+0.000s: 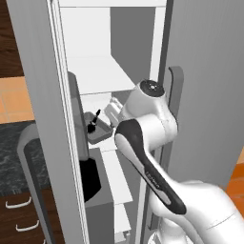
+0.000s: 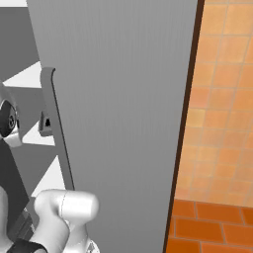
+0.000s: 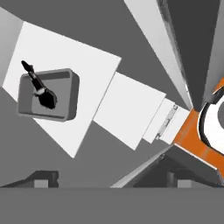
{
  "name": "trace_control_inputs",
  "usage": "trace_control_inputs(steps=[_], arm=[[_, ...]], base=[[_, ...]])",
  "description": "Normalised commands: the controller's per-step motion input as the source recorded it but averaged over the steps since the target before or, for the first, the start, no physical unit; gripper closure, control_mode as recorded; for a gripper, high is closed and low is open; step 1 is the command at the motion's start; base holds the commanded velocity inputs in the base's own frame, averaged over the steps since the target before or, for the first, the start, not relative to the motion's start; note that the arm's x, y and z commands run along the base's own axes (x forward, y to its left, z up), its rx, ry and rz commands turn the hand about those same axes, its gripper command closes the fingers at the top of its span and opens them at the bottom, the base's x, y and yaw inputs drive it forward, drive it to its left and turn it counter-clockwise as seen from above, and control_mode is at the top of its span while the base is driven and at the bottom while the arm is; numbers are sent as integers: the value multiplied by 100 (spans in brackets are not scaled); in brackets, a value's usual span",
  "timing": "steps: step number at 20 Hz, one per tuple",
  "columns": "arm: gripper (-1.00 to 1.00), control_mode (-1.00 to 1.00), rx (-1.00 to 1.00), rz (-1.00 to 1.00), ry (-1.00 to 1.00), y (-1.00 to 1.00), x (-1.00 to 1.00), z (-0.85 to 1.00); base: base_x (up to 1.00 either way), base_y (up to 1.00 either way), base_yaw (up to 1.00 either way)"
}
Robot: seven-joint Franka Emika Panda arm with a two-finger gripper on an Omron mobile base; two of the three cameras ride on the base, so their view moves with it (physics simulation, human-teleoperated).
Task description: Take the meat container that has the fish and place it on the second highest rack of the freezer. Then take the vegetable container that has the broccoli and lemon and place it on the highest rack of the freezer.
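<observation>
Fish (image 3: 41, 89) in its grey container (image 3: 48, 94) sits on a freezer shelf (image 3: 65, 87), apart from the spread hand (image 3: 111, 181).

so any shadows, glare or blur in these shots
Left base view: sharp, flat rendered light, the freezer interior bright white. Hand view: the fish looks nearly black in its grey container, with grey shade beside the shelf. Right base view: evenly lit door, no glare.

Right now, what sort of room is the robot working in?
Probably a kitchen: a tall open freezer with white shelves, a grey container holding a fish on one shelf, orange floor tiles, dark wooden drawers.
</observation>
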Motion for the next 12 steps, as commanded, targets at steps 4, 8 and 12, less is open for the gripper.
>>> trace_control_inputs(steps=[4, 8, 12], arm=[[-100, -100, -15, 26, 7, -53, -69, 99], [-100, -100, -22, 35, 1, -53, -64, 88], [-100, -100, -29, 36, 0, -64, -74, 29]], base=[[0, 0, 0], [0, 0, 0], [0, 0, 0]])
